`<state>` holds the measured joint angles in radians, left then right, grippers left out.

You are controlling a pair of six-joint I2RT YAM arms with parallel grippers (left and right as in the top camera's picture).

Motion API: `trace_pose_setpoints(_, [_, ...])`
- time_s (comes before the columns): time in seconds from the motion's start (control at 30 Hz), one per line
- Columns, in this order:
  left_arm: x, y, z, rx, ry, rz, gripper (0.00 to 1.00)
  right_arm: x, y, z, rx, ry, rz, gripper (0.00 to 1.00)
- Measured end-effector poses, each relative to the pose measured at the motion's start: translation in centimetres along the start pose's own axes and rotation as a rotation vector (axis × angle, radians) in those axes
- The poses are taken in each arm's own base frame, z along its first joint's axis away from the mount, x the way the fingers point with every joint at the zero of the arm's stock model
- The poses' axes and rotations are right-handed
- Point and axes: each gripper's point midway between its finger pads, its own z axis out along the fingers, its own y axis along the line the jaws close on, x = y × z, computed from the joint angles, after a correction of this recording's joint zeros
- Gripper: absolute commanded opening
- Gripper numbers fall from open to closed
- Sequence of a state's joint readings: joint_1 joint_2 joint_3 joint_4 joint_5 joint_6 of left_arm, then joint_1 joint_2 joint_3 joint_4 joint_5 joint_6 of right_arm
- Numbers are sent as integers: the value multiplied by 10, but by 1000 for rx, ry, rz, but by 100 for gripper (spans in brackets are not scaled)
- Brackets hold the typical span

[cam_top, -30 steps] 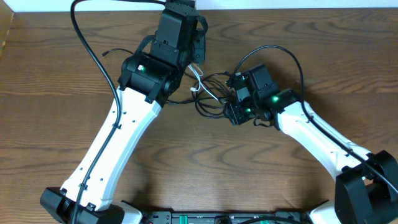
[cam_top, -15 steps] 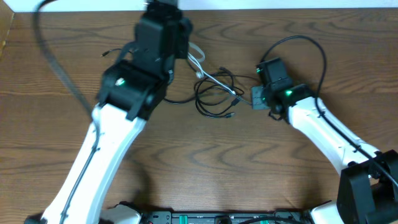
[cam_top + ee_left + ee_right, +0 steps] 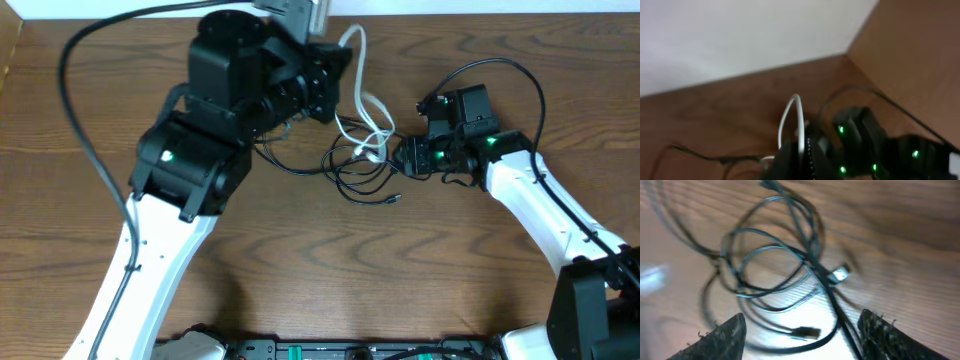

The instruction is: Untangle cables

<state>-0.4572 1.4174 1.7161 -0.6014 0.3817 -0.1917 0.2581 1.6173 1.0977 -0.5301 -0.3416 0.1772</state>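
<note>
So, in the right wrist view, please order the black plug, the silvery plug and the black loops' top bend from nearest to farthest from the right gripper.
From the right gripper:
1. Black plug, bottom centre.
2. Silvery plug, middle, slightly right.
3. Black loops' top bend, upper part, near centre.

Brown wood-grain table (image 3: 300, 270) under me, dark streaks running through the grain, and it fills nearly the whole overhead view. Along its far edge there's a thin white strip (image 3: 520, 7). From my left wrist a plain pale wall (image 3: 740, 35) rises behind that edge, with a flat tan surface (image 3: 920, 55) meeting it at the right.
</note>
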Motion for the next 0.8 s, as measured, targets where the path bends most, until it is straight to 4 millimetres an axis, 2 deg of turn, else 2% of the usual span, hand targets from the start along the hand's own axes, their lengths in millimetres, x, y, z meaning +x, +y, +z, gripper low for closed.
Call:
trace_pose_setpoints(0.03, [6,1,5,7,27,-9,7,-4,6,-10,-21,-24,-22,77])
trace_pose_setpoints(0.07, [23,4,13,12,98,-38,8,-11,11,-22,-37,-60,-45,78])
trace_pose_setpoints(0.17, [53,16,41,9,217,-89,7,-30,28,-76,-46,-207,-117,82])
trace_pose_setpoints(0.23, [62,17,52,9,248,-96,7,-29,28,-96,-13,-244,-131,84])
trace_pose_setpoints(0.27, [69,13,59,19,268,-93,7,-28,27,-103,11,-258,-136,85])
trace_pose_setpoints(0.33, [74,-5,67,60,278,-69,8,-24,23,-106,39,-248,-133,80])
trace_pose_setpoints(0.4, [65,-29,74,121,229,-24,7,-22,14,-106,83,-238,-124,82])
trace_pose_setpoints(0.43, [48,-49,79,177,148,18,8,-21,4,-107,139,-237,-100,83])
trace_pose_setpoints(0.47, [40,-65,80,217,105,43,7,-18,-16,-110,232,-234,-35,83])
trace_pose_setpoints(0.53, [23,-84,80,273,26,59,8,-10,-50,-120,378,-227,87,82])
trace_pose_setpoints(0.57, [12,-94,79,299,-23,59,7,-3,-80,-132,495,-235,200,82])
trace_pose_setpoints(0.6, [7,-103,78,320,-48,56,7,-2,-92,-138,532,-242,242,82])
trace_pose_setpoints(0.63, [6,-107,79,332,-55,57,8,4,-110,-146,584,-244,308,82])
trace_pose_setpoints(0.73, [14,-117,90,344,-43,48,8,15,-143,-165,667,-255,427,84])
trace_pose_setpoints(0.77, [21,-118,99,346,-24,39,7,22,-157,-173,698,-251,481,85])
trace_pose_setpoints(0.8, [40,-118,121,341,26,24,8,27,-164,-177,716,-246,508,85])
